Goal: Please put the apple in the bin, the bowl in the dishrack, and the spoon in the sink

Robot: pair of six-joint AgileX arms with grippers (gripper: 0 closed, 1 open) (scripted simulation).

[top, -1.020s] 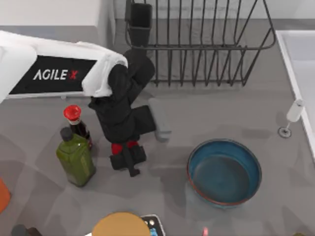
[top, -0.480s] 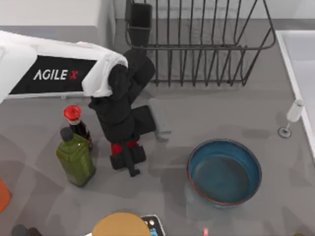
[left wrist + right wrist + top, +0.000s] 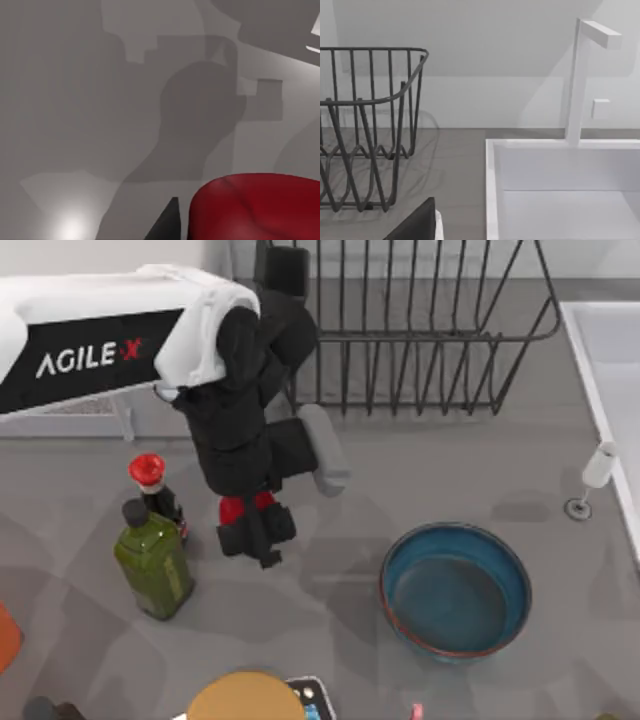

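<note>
Left pincer, clenched on apple, above desk left of bowl: carry level, grip firm, toward bin.

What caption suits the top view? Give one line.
Left gripper holds small glossy red apple between green glass bottle and wide blue bowl.

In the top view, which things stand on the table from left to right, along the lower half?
Green bottle → left gripper shut on the apple → bowl → wine glass.
</note>
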